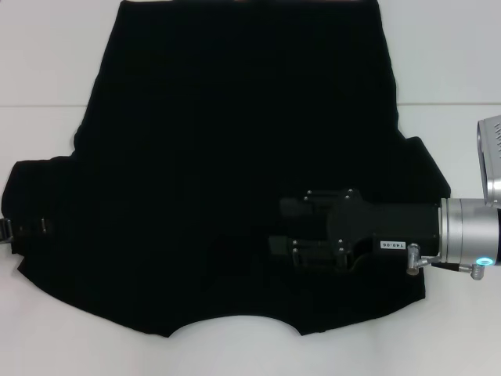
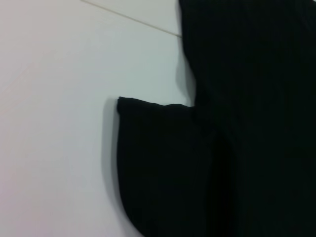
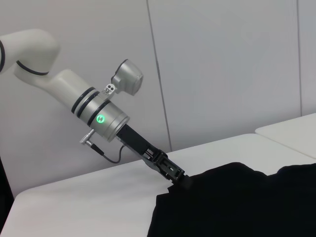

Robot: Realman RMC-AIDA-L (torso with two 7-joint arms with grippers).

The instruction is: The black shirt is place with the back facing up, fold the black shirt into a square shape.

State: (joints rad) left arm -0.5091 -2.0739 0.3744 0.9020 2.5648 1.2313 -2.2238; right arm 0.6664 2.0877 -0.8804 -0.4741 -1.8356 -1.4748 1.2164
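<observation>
Black shirt (image 1: 235,157) spread flat on a white table (image 1: 47,63), one robot gripper at each side.

The neckline curves along the near edge. The right gripper (image 1: 286,227) lies over the shirt's near right part; its fingers are apart. The left gripper (image 3: 178,178) meets the left sleeve's (image 2: 158,168) edge; whether its jaws are open or pinching it cannot be told.
</observation>
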